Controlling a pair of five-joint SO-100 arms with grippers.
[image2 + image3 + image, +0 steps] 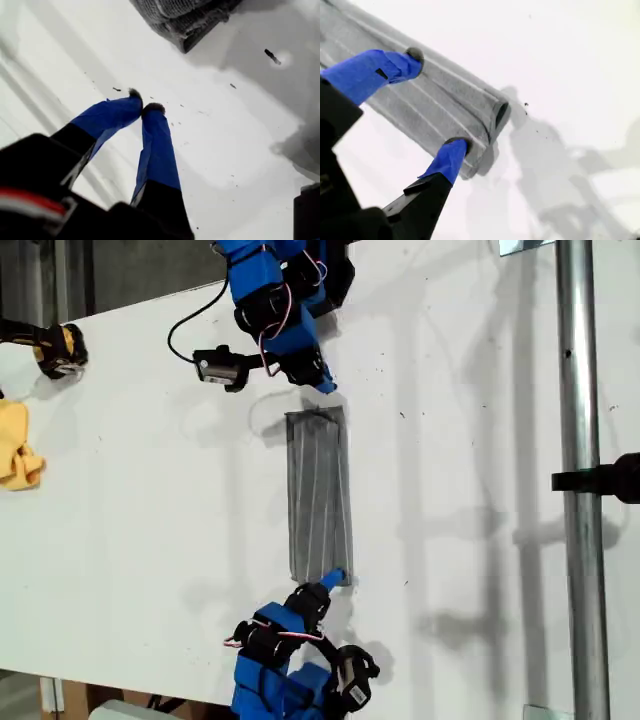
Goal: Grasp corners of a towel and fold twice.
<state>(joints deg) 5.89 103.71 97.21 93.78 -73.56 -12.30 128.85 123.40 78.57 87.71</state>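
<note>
My second end effector point(434, 100) is hovering with its blue fingers spread wide, straddling one short end of the towel point(320, 495) without pinching it. My first end effector point(141, 105) is hanging over bare white worktop point(150, 470) with its tips pressed together on nothing, just beyond the opposite short end. The towel is lying as a narrow grey striped strip mid-worktop, its long axis running between the two arms, so the second end effector seems better placed for a corner point(497, 112).
</note>
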